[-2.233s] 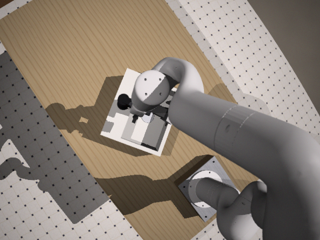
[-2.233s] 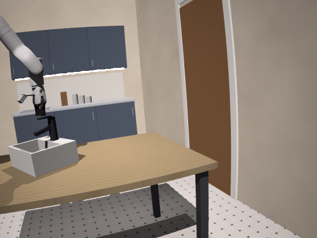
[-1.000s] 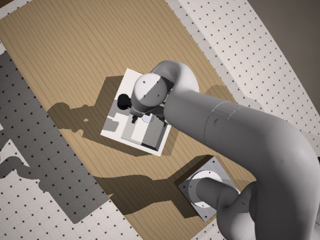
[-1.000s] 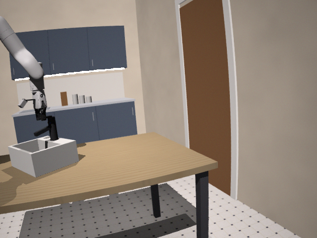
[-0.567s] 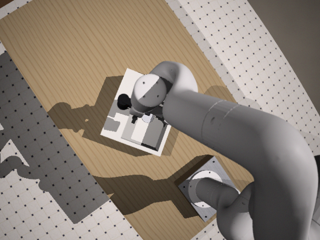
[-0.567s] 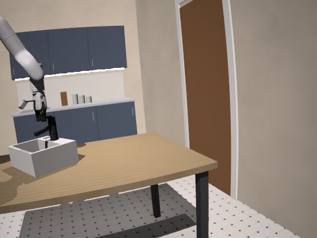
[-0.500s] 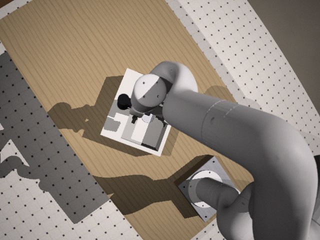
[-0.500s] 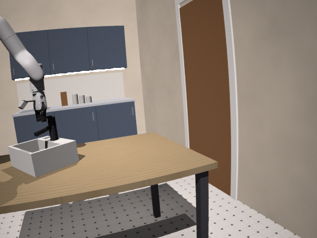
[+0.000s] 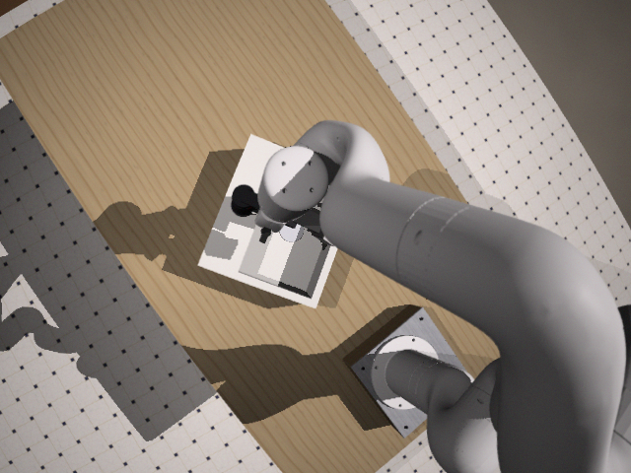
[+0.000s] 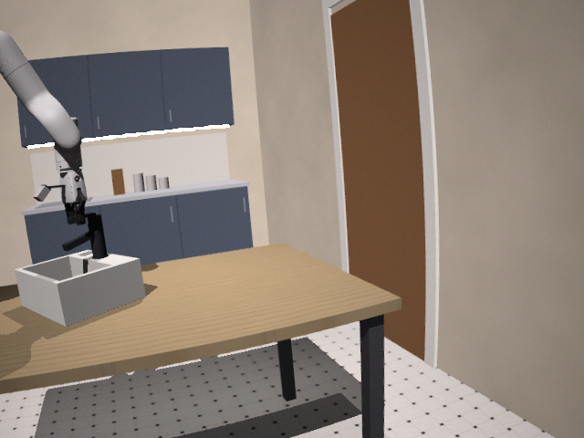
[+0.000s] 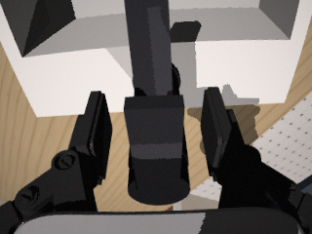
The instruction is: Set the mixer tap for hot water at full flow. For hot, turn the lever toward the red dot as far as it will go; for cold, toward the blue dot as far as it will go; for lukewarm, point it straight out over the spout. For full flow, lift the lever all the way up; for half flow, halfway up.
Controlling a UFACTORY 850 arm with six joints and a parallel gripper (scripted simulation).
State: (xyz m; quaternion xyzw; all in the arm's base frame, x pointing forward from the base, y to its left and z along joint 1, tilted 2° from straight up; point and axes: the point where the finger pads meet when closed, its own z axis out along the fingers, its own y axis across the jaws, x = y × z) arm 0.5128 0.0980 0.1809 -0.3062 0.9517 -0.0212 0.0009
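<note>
Gripper (image 11: pixel 156 132) apart astride black lever (image 11: pixel 156 143), its long axis seemingly along the spout (image 11: pixel 147 33).

Bright, even light; hard-edged arm shadows across the table (image 9: pixel 127 101); wrist view coarse, blocky.

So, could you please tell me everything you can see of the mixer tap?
The mixer tap is matte black: an upright round body on the white sink's rear ledge, with a spout reaching out over the basin. In the wrist view its flat lever also points over the basin. The gripper straddles the tap's top, fingers apart, not yet touching.
</note>
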